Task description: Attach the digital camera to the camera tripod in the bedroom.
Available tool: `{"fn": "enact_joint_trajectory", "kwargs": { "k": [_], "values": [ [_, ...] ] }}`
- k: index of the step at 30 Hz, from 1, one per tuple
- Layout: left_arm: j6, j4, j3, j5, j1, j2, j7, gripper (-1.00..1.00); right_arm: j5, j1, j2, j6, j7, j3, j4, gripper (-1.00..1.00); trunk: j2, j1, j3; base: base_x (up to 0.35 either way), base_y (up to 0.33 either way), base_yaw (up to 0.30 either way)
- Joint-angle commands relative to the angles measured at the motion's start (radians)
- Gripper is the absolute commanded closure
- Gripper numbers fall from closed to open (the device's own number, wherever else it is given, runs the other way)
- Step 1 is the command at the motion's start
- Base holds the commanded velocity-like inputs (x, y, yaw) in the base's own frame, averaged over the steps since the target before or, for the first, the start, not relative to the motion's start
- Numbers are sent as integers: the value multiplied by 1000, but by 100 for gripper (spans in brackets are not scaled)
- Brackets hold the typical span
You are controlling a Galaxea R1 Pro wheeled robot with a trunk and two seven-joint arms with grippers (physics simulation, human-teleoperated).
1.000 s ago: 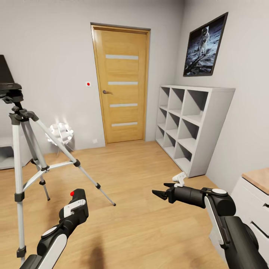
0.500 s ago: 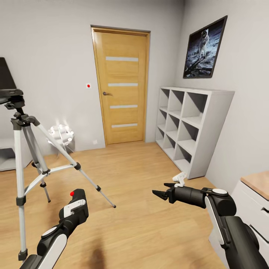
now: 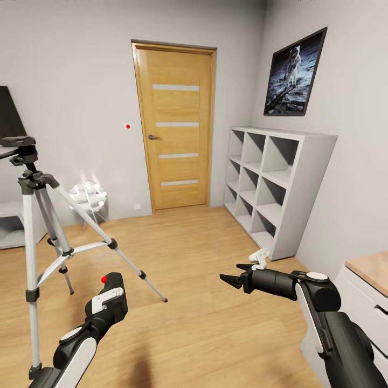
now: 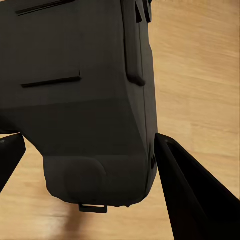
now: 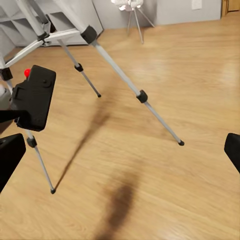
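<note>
The camera tripod stands at the left on the wood floor, with its silver legs spread and its black head bare on top. My left gripper is low and to the right of it, shut on the black digital camera, which has a red dot on it. The right wrist view shows the digital camera beside a tripod leg. My right gripper hangs open over the floor at centre right, holding nothing.
A closed wooden door faces me in the far wall. A white cube shelf lines the right wall under an astronaut picture. A wood-topped white unit is at my right. A white lamp-like object stands behind the tripod.
The whole view has shifted slightly, so the tripod and door sit a little lower and further right in the picture. Both arms keep the same pose.
</note>
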Motion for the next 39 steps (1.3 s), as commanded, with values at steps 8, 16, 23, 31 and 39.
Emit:
{"fn": "enact_joint_trajectory", "kwargs": {
  "k": [8, 16, 23, 31, 39],
  "values": [
    [2, -1, -3, 8, -1, 1, 7, 100, 8, -1, 0, 5, 9, -1, -1, -100, 56, -31, 24, 0, 0, 0],
    [3, 0, -4, 9, -1, 1, 6, 100, 8, -1, 0, 5, 9, -1, -1, -100, 112, -62, 49, 0, 0, 0],
    [3, 1, -4, 9, -1, 1, 6, 100, 8, -1, -1, 5, 9, -1, 0, -100, 161, -88, 71, 0, 0, 0],
    [3, 2, -4, 9, -1, 1, 6, 100, 8, -2, -1, 5, 9, -1, -1, -100, 217, -119, 96, 0, 0, 0],
    [3, 3, -4, 9, -1, 1, 7, 100, 8, -2, -1, 5, 9, -1, 0, -100, 273, -150, 121, 0, 0, 0]
  ]
}}
